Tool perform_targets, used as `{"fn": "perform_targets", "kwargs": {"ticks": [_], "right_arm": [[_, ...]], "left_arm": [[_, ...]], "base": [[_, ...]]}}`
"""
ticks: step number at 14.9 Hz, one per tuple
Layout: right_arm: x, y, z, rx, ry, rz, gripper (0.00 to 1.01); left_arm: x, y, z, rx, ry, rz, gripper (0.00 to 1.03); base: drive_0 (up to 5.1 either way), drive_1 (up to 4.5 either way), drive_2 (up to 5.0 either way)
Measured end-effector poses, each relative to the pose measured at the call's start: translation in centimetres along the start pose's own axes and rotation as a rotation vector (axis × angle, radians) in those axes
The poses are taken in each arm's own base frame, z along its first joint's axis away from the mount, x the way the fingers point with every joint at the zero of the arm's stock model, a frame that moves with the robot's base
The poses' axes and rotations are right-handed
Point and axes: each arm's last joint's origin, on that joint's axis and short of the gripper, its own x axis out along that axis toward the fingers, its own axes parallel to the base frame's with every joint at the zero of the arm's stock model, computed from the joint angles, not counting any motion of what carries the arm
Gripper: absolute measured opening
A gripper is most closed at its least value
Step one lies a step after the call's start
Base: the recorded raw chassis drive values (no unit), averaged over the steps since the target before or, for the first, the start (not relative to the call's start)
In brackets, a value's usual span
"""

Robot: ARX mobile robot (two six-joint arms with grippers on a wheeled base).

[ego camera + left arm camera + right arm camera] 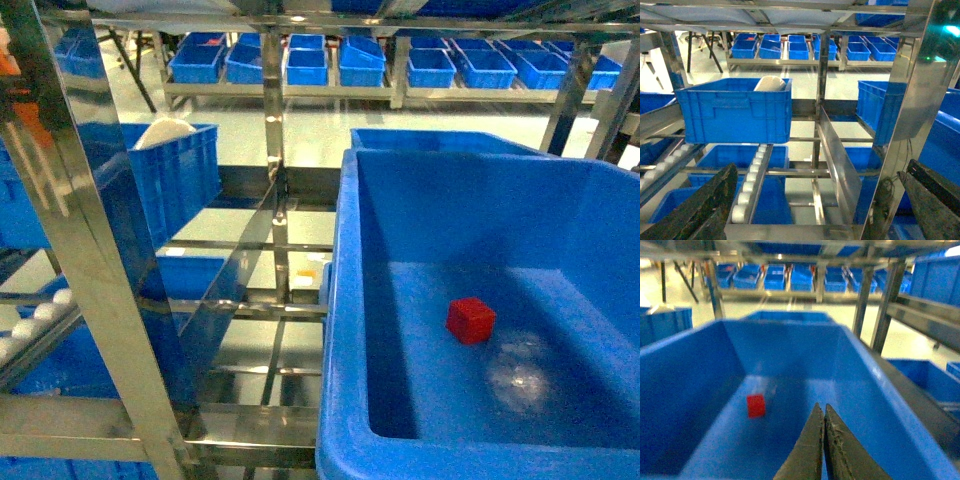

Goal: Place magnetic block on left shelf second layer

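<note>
The red block (470,320) lay on the floor of the big blue crate (345,300), free of both grippers. In the right wrist view the right gripper (823,410) hung over the crate's inside with its 2 fingers (810,445) pressed together, nothing between them; the block (756,405) sat ahead of the tips and off to their left, apart from them, near the middle of the crate floor.

In the left wrist view the left gripper (815,200) had its 2 dark fingers (705,210) spread wide at the bottom corners, holding nothing. Beyond and between them stood the steel shelf (837,160), with a row of white rollers (752,180) running away from the left finger. Farther ahead and to the left, another blue crate (735,112) rested on a tier with a white object (771,83) showing over its rim. Small blue bins (290,60) lined a rack far behind.
</note>
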Motion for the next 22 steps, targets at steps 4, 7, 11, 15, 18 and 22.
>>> {"fn": "perform_targets", "kwargs": {"ticks": [4,7,11,15,18,22], "right_arm": [[-1.00,0.00,-0.20,0.000,0.000,0.000,0.02],[-1.00,0.00,-0.22,0.000,0.001,0.000,0.22],[-1.00,0.00,-0.20,0.000,0.000,0.000,0.75],[-1.00,0.00,-0.20,0.000,0.000,0.000,0.98],[-1.00,0.00,-0.22,0.000,0.001,0.000,0.98],[-1.00,0.00,-0.22,0.000,0.001,0.000,0.98]], "left_arm": [[0.00,0.00,0.00,0.000,0.000,0.000,0.98],[0.00,0.00,0.00,0.000,0.000,0.000,0.98],[0.00,0.00,0.01,0.000,-0.001,0.000,0.98],[0.00,0.00,0.00,0.000,0.000,0.000,0.98],[0.00,0.00,0.00,0.000,0.000,0.000,0.98],[0.00,0.00,0.00,0.000,0.000,0.000,0.98]], "base": [[0.0,0.00,0.0],[0.0,0.00,0.0],[0.0,0.00,0.0],[0.0,0.00,0.0],[0.0,0.00,0.0],[0.0,0.00,0.0]]}}
